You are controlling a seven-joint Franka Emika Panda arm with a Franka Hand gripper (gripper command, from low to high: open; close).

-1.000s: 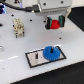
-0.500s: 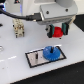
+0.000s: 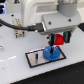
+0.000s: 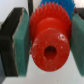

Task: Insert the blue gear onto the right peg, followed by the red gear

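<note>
My gripper [image 3: 58,40] is shut on the red gear [image 3: 59,39] and holds it just above and to the exterior view's right of the blue gear [image 3: 50,52]. The blue gear lies flat on the white plate with the black border [image 3: 33,59], at its right end. The right peg goes through the blue gear, its black tip showing just below the gripper. In the wrist view the red gear [image 4: 47,44] sits between the two teal pads [image 4: 20,40], hub and centre hole facing the camera. The blue gear's toothed rim [image 4: 56,6] shows behind it.
A small beige block [image 3: 19,34] stands on the white table [image 3: 15,70] at the exterior view's left. A black cable [image 3: 15,25] runs from the arm to the left. A blue object [image 3: 3,10] sits at the far back left.
The gripper has come down with the red gear, from high over the table to just above the blue gear on the plate. The blue gear has not moved.
</note>
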